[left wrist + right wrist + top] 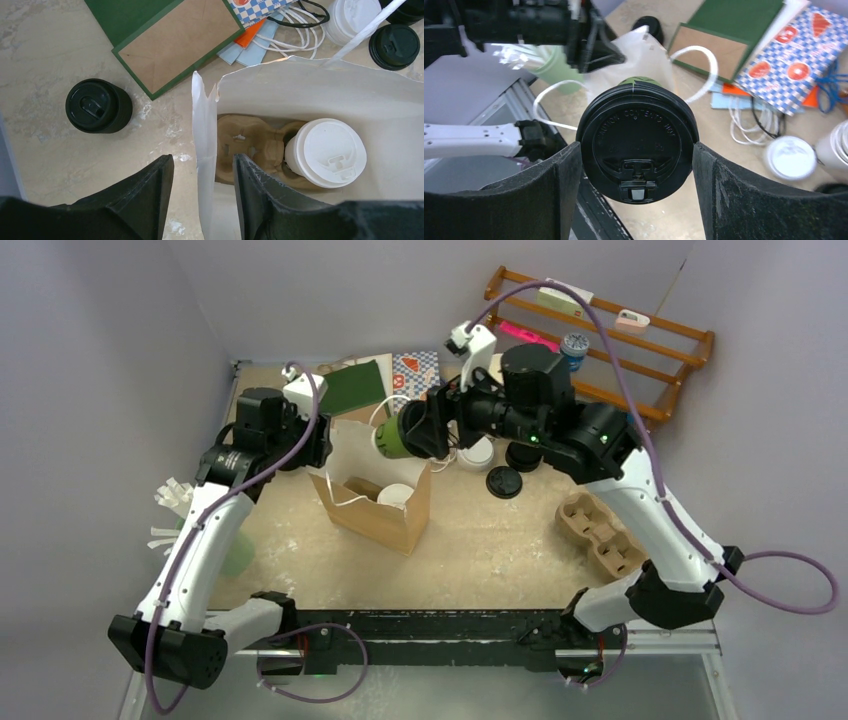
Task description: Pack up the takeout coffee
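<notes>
- The white-lid cup (pixel 325 152) sits inside the paper bag (pixel 310 85). It is pushed into one hole of the brown cup tray (pixel 250 131) at the bottom. That one looks packed.
- The black-lid cup (pixel 390 440) is not in yet. It hangs in the air close above the bag's open top, tipped over, with its lid facing back at the wrist.
- The right gripper (pixel 637 152) is pinching this cup, with one finger pressed on each side, up by the lid.
- The left gripper (pixel 202 162) is at the bag's edge. Its two fingers are spread apart, one outside the bag wall and one inside. They do not look like they squeeze the paper.
- So I think the job is about half done: one cup in, one to go.
- What is left (as far as I can tell) is to turn the black-lid cup upright, lower it into the empty hole (pixel 239 150) beside the white-lid cup, and let go.
- The bag's top is floppy, so the cup could catch the paper going down.
</notes>
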Motion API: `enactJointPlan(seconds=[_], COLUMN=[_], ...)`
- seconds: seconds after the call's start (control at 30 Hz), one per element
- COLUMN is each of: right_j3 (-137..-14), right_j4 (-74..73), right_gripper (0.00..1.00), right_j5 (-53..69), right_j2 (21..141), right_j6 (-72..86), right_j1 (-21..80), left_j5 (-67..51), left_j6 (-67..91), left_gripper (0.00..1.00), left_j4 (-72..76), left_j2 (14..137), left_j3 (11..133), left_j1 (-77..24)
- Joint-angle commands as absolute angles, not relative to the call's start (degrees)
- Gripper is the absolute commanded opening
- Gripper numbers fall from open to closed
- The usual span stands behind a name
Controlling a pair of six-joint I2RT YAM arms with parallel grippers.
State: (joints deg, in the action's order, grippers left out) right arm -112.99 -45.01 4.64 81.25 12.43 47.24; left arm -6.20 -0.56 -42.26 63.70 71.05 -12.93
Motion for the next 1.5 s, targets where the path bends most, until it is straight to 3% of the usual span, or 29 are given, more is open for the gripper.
enactJointPlan(seconds=[0.0, 0.17, 0.23, 0.33, 0.37, 0.6, 0.9, 1.27, 1.47], right_j3=[-113.22, -110.78, -107.65, -104.60, -104.10, -102.07, -101.09, -104.99, -107.55], right_j4=[-36.89, -35.53, -33.97, -32.48, -32.39, -34.72, -41.58, -56.13, -63.26], right_gripper=[0.58, 0.55, 0.55, 0.55, 0.55, 0.53, 0.52, 0.52, 0.51], right_j5=[3.00, -6.84, -10.32, -14.03, -14.62, -15.38, -17.05, -23.87, -26.79], right_j2=[82.90, 86.17, 86.09, 86.11, 86.32, 87.08, 85.14, 78.62, 74.79], right_j6=[11.71, 10.54, 10.21, 9.66, 9.51, 8.76, 6.83, 7.95, 9.29], right_j1=[54.47, 60.97, 61.48, 61.50, 61.48, 61.46, 61.60, 61.56, 61.54], left_j5=[-6.68, -6.55, -6.19, -7.59, -8.58, -20.07, -35.37, -37.51, -34.97], left_j6=[-1.69, -1.59, -1.75, -3.03, -3.67, -2.10, 12.53, 28.09, 35.74], left_gripper=[0.49, 0.42, 0.34, 0.05, 0.00, 0.00, 0.00, 0.00, 0.00], left_j4=[-42.14, -40.87, -40.42, -40.55, -40.60, -34.93, -23.24, -13.17, -11.62], left_j2=[64.59, 65.10, 65.35, 65.84, 65.95, 61.45, 56.46, 62.69, 68.98], left_j3=[73.65, 72.98, 72.86, 73.27, 73.48, 71.73, 63.83, 63.53, 69.82], left_j1=[-13.01, -13.01, -13.01, -13.01, -13.01, -13.09, -15.83, -26.24, -33.70])
